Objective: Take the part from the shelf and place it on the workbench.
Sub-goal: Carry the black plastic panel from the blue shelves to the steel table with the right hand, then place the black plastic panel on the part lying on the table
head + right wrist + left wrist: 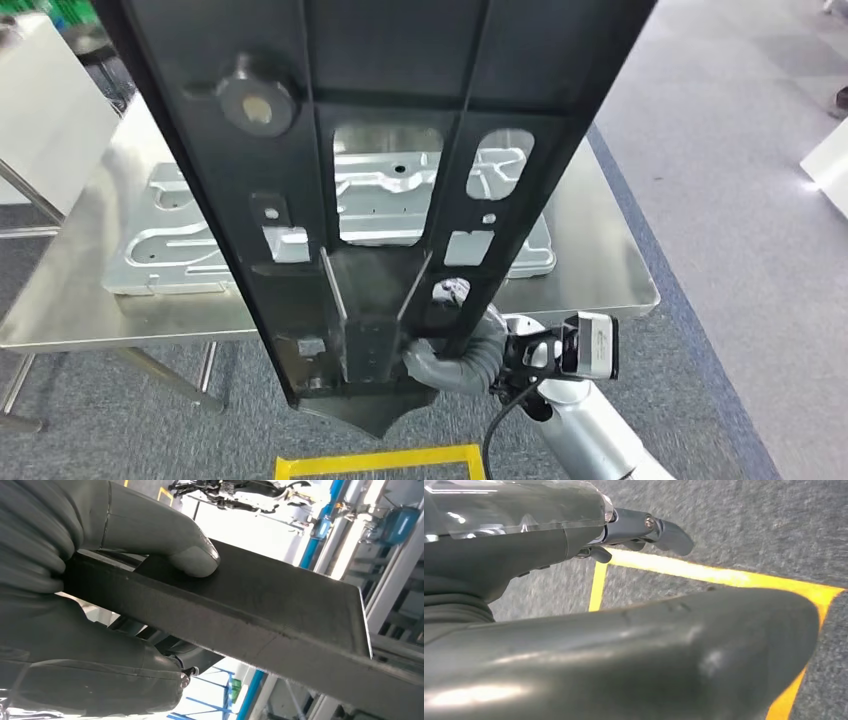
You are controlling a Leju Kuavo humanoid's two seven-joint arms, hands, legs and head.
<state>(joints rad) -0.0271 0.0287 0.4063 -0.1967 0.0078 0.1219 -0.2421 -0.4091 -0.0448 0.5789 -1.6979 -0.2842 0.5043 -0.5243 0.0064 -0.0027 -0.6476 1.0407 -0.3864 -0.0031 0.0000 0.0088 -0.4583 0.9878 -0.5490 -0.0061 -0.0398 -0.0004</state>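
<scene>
A long black metal part (380,170) with cut-outs and a round knob hangs close before the head camera, above the steel workbench (600,250). My right hand (455,345) grips its lower end from the right. In the right wrist view the grey thumb (185,550) presses on the part's flat black edge (280,610), with the darker fingers wrapped under it. My left hand (624,530) hangs over grey carpet with its fingers apart and holds nothing.
A silver stamped sheet-metal panel (180,240) lies across the workbench, partly hidden behind the black part. Yellow floor tape (380,462) marks a box on the grey carpet near my feet. A white cabinet (45,100) stands at the far left.
</scene>
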